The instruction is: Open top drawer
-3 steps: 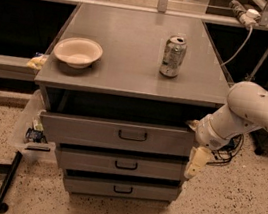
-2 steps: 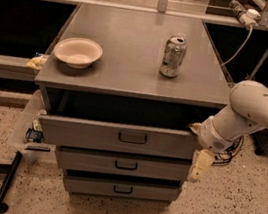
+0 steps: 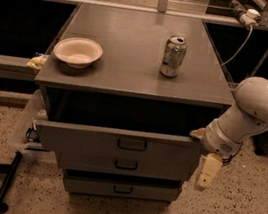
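Note:
The top drawer (image 3: pixel 88 141) is the widest gray front, with a small black loop handle (image 3: pixel 132 143) at its centre. It stands pulled out toward me, and a dark gap shows between it and the cabinet top (image 3: pixel 129 73). My gripper (image 3: pixel 203 156), on a white arm (image 3: pixel 260 111), is at the drawer front's right end, touching its upper right corner. Two narrower drawer fronts sit below, the middle one (image 3: pixel 90 162) and the bottom one (image 3: pixel 91 186).
A white bowl (image 3: pixel 78 51) and a drink can (image 3: pixel 173 55) stand on the cabinet top. A clear plastic bag (image 3: pixel 27 125) hangs at the cabinet's left side. A black bar (image 3: pixel 5 185) lies on the speckled floor at the left. Shelving rails run behind.
The top drawer has slid further out toward me, widening the dark gap under the cabinet top. My gripper has moved toward me with the drawer's right end.

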